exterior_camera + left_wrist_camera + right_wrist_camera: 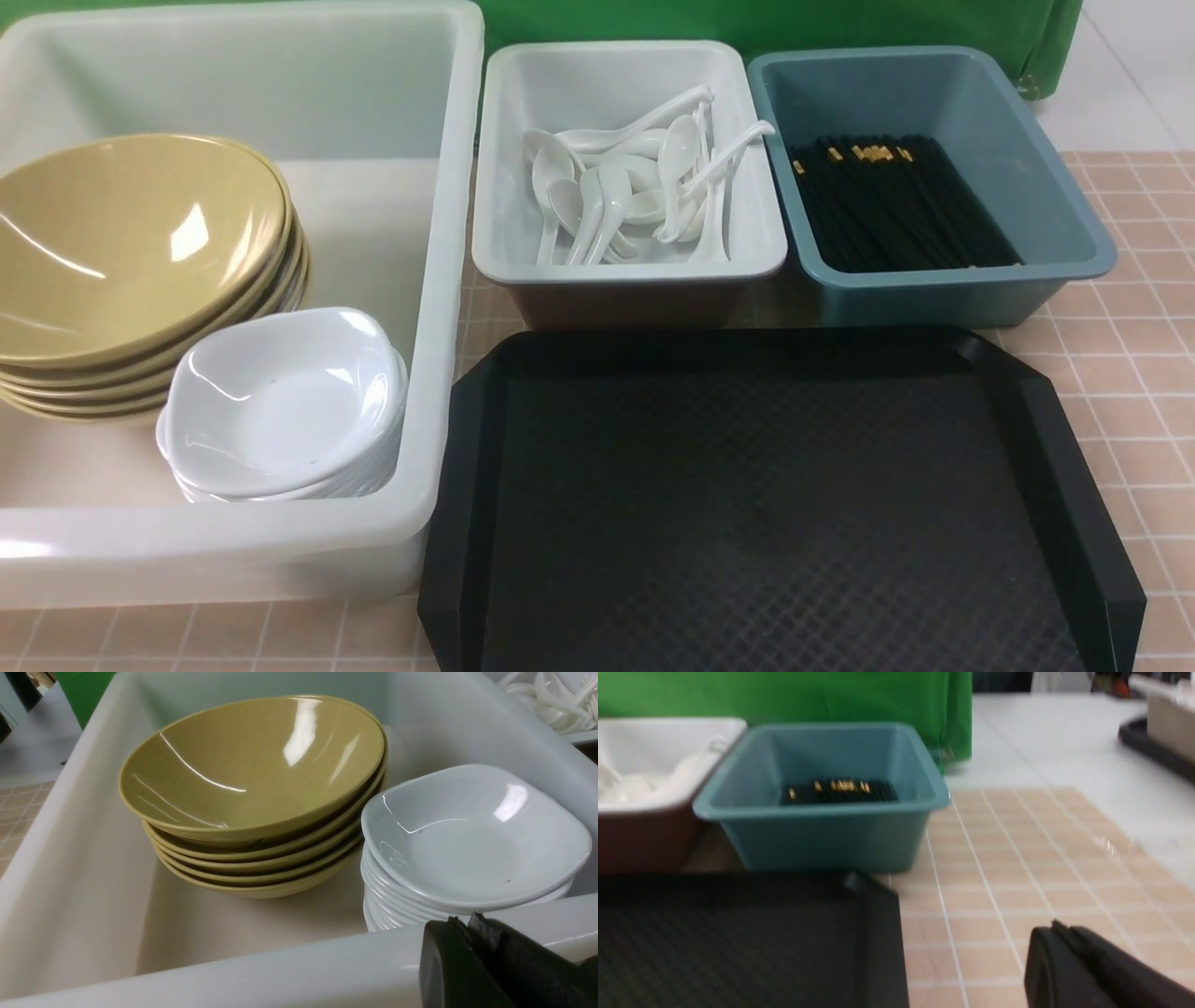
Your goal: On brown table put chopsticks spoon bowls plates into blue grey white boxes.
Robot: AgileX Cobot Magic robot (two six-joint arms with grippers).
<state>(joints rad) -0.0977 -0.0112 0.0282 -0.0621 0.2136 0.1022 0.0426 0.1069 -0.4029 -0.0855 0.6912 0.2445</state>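
1. Olive-yellow bowls (131, 271) and white plates (285, 406) stacked in white box (439, 280), frame left
2. Spoons (625, 191) in grey box (495, 252), chopsticks (896, 210) in blue box (1074, 233), upper right
3. Left gripper (467, 924) and right gripper (1057, 931) both closed, empty

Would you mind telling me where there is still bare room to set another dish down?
The black textured tray is bare. Inside the large translucent white tub, floor shows behind the stacked olive-yellow bowls and small white dishes. The grey tub of white spoons and teal tub of black chopsticks are crowded.
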